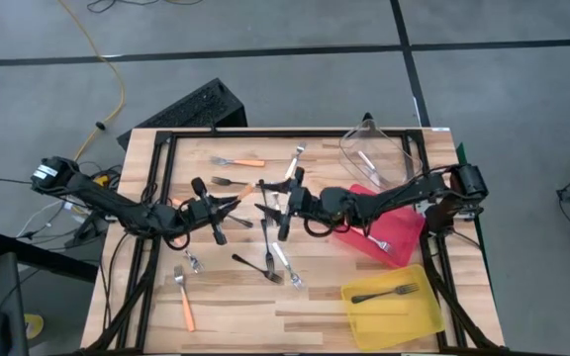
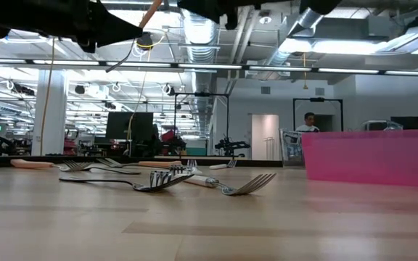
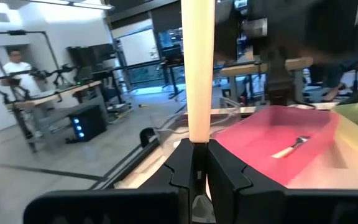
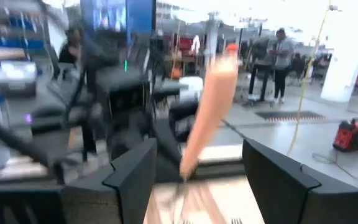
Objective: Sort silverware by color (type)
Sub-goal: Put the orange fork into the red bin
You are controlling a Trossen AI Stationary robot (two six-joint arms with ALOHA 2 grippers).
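My left gripper (image 1: 232, 205) (image 3: 197, 152) hovers over the middle of the table, shut on an orange-handled fork (image 1: 249, 188) (image 3: 199, 68) lifted off the wood. My right gripper (image 1: 283, 203) (image 4: 197, 155) faces it from the right, open wide. Its fingers stand on either side of that fork's handle (image 4: 209, 112) without touching. Loose forks lie flat on the table: orange-handled ones (image 1: 240, 161) (image 1: 184, 309), black ones (image 1: 226, 182) (image 1: 255, 265), and pale ones (image 1: 295, 158) (image 1: 281, 257). My left gripper pinches the orange-handled fork between its two fingers at the handle's lower end (image 3: 197, 140). The handle runs on past the fingertips, away from the gripper, toward my right gripper. The fork is lifted clear of the table. Its head shows below the fingers.
A red bin (image 1: 404, 232) with one orange-handled fork sits right of centre. A yellow bin (image 1: 404, 314) holding a black fork is at the near right. A clear bin (image 1: 394, 148) with a pale fork is at the far right. People stand in the room beyond the table.
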